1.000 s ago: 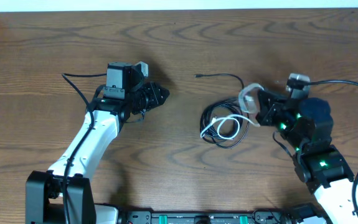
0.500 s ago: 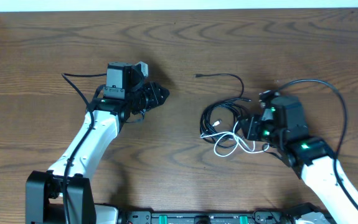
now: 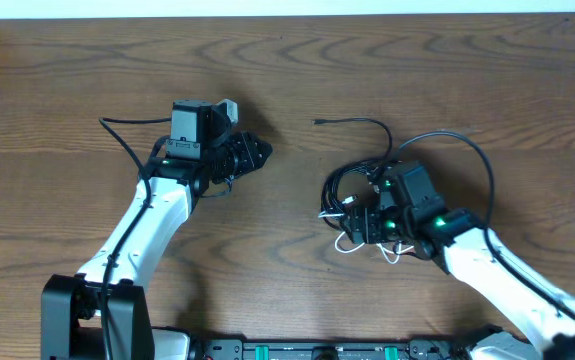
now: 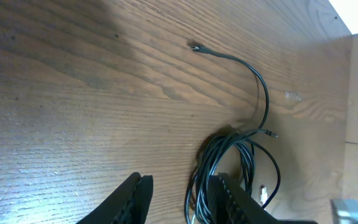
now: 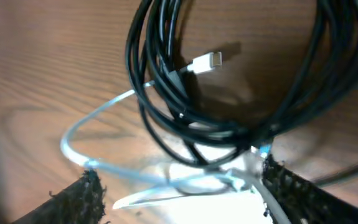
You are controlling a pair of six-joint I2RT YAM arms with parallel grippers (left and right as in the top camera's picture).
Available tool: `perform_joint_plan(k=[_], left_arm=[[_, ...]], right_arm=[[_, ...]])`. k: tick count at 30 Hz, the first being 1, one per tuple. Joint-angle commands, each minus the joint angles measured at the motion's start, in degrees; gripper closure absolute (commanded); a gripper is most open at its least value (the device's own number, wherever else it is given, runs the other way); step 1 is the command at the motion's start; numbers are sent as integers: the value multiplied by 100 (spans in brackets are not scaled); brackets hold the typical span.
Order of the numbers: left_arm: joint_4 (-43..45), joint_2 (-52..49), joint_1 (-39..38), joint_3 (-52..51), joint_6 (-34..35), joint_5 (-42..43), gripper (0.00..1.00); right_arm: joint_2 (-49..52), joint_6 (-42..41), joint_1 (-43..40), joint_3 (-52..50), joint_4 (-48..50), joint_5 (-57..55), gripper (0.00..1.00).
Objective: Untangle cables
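Lower right of the overhead view, the right gripper [image 5: 182, 190] stands wide open over the coiled black cables [image 3: 339, 188] and white cord [image 5: 207, 61], clamping neither. Left of centre, the left gripper [image 4: 180, 180] sits partly open, empty. One black cable end [image 3: 319, 122] trails toward upper centre

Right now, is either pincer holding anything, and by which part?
Nothing is held. The left pincer is open and empty; the right pincer is open, straddling the white cord without clamping it.
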State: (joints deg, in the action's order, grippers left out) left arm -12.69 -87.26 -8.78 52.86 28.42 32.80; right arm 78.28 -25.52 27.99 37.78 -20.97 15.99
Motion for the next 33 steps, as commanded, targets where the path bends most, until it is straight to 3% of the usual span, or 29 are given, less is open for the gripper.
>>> perform_joint_plan(k=[1, 2, 4, 5, 6, 7, 16, 25, 33], left_arm=[[-17, 81, 24, 46, -79, -52, 63], [-17, 79, 24, 44, -79, -55, 63], [-17, 79, 24, 44, -79, -55, 63], [-20, 81, 24, 46, -79, -55, 63], [-28, 79, 24, 44, -79, -55, 63], [-35, 81, 24, 44, -79, -55, 63], [-39, 79, 24, 44, -79, -55, 63], [-39, 81, 24, 44, -79, -55, 62], [-39, 81, 24, 46, -79, -55, 62]], right_arm=[[424, 507, 107, 44, 291, -240, 22], [518, 549, 111, 44, 385, -229, 32], [656, 588, 114, 44, 514, -188, 69], [675, 588, 114, 44, 542, -136, 83], [673, 588, 114, 46, 562, -68, 95], [662, 588, 107, 48, 590, 35, 99], [-385, 584, -345, 267, 1071, 2341, 99], [-2092, 533, -1246, 391, 1152, 2363, 99], [-2966, 452, -1703, 389, 1211, 2363, 99]])
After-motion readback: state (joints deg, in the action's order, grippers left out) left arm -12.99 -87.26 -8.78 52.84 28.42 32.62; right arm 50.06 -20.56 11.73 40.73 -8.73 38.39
